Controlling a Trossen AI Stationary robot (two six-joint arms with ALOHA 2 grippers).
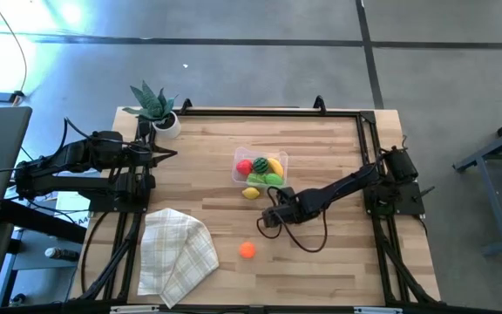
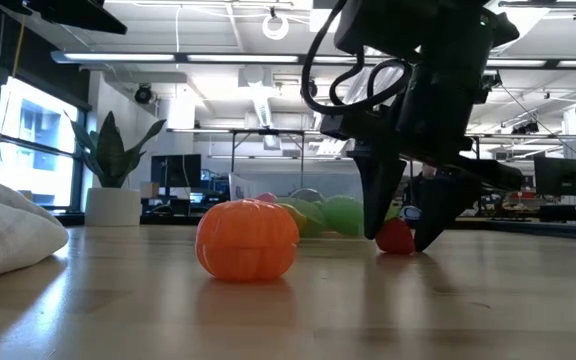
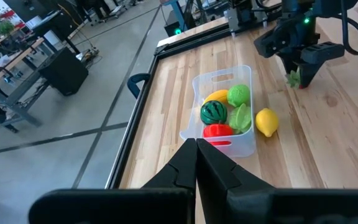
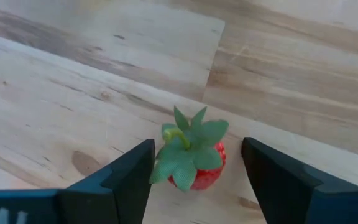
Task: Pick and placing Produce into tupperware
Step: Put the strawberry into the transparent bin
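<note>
Left pincer (image 3: 196,163) waits with its fingers together at the desk's (image 1: 338,262) left edge, near the plant (image 1: 153,105). A checked cloth (image 1: 177,253) lies at the front left. The clear tub (image 1: 279,160) sits mid-desk holding red, green and yellow produce (image 1: 261,168), with a lemon (image 1: 251,193) just beside it and an orange piece (image 1: 247,250) further forward. Right pincer (image 4: 194,171) stands low over the desk in front of the tub, fingers apart, straddling a strawberry (image 4: 194,155) without visibly touching it.
</note>
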